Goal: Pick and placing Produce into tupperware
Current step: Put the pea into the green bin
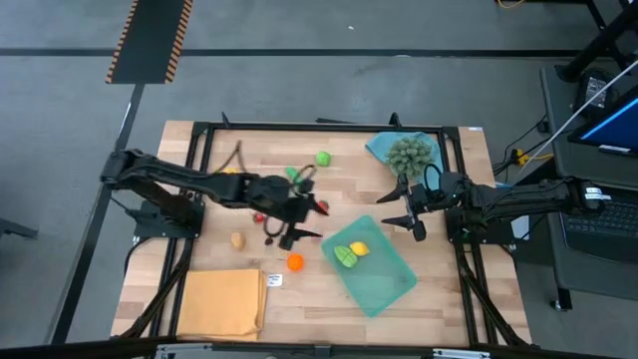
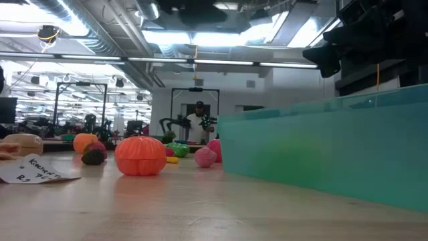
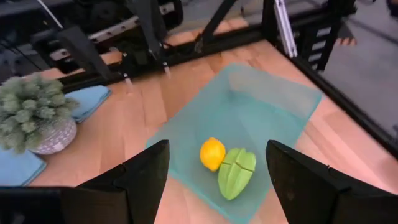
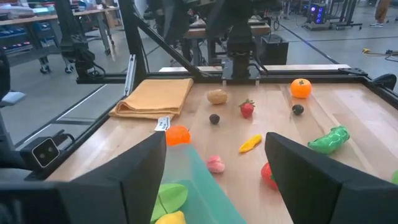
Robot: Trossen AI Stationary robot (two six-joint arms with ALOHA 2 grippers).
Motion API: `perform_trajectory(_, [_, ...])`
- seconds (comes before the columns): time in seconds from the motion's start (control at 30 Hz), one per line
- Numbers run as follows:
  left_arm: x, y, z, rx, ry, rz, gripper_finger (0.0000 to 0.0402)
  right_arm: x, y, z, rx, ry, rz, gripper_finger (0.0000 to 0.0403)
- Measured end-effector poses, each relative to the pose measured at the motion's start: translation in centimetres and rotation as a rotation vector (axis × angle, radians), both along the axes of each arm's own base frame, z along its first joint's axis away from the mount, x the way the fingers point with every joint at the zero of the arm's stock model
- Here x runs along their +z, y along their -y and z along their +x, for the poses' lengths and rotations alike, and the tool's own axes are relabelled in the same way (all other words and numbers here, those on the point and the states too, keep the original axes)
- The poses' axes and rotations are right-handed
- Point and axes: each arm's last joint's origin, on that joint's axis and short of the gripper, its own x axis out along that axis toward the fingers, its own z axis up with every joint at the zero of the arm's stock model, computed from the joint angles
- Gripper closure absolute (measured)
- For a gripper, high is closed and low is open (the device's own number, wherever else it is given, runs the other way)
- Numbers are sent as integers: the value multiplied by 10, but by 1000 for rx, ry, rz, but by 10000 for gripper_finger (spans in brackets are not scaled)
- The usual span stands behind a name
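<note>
Looking down on your table (image 1: 439,289), the biggest item is the folded orange cloth (image 1: 221,302) at the near left corner, then the teal tupperware (image 1: 384,279) sitting right of centre. Your left gripper (image 1: 289,221) hangs over mid-table just left of the tupperware, jaws spread wide and empty; your right gripper (image 1: 407,206) sits beside the tupperware's far edge, also wide apart, nothing held. The spiky grey-green plant (image 1: 410,153) stands on the blue cloth (image 1: 384,146). Inside the tupperware lie a green piece (image 1: 345,256) and a lemon (image 1: 360,248), touching. Loose produce includes an orange pumpkin (image 1: 295,262).
</note>
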Motion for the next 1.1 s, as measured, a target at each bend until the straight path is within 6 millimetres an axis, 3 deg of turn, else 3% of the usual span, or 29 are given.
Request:
perform_trajectory(0.23, [-15, -6, -48, 82, 74, -41, 141, 0, 0, 0, 2, 6, -24, 127])
perform_trajectory(0.57, [-45, -24, -96, 253, 139, -41, 141, 1, 3, 0, -102, 10, -37, 127])
perform_trajectory(0.93, [-75, -57, -117, 405, 209, -25, 141, 10, 8, 1, -239, 105, -92, 127])
perform_trajectory(1.1, [-84, -66, -122, 380, 211, -58, 141, 10, 8, 1, -240, 110, -77, 127])
